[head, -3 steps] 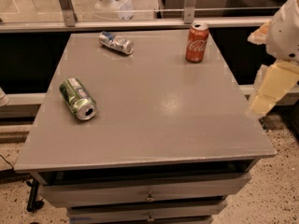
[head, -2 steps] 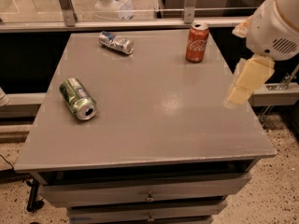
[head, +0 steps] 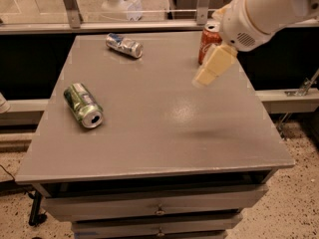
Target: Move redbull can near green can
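The redbull can, slim, silver and blue, lies on its side at the far left of the grey table. The green can lies on its side near the table's left edge, its silver top facing the front. My gripper hangs over the table's right half on a white arm, well to the right of both cans and above the surface. It holds nothing that I can see.
A red Coca-Cola can stands upright at the far right of the table, partly hidden behind my gripper. Drawers sit under the table's front edge. A rail and glass panels run behind the table.
My arm has swung in from the right edge of the view leftward over the table, and now covers part of the Coca-Cola can. The cans have not moved.
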`<state>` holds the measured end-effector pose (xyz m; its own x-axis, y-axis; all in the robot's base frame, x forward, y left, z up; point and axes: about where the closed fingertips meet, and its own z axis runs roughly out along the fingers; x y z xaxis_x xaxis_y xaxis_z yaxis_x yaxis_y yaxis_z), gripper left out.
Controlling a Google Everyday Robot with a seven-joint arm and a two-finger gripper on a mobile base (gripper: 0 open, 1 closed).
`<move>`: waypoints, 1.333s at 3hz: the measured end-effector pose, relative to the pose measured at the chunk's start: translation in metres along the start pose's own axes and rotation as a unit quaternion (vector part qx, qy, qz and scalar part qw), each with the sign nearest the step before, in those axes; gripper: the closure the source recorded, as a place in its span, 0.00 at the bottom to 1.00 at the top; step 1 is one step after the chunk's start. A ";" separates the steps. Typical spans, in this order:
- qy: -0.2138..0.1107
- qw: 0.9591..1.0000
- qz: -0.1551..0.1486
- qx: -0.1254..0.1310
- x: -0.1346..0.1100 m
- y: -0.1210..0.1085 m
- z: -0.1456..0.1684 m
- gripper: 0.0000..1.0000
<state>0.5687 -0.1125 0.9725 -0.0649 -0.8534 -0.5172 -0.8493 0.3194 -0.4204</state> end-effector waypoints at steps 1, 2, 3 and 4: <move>-0.057 0.998 0.006 0.008 -0.039 -0.030 0.046 0.00; -0.057 0.998 0.006 0.008 -0.039 -0.030 0.046 0.00; -0.064 0.998 0.015 0.015 -0.041 -0.033 0.045 0.00; -0.095 0.995 0.042 0.013 -0.063 -0.032 0.084 0.00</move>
<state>0.6442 -0.0343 0.9560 -0.0325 -0.7309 -0.6817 -0.8316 0.3981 -0.3872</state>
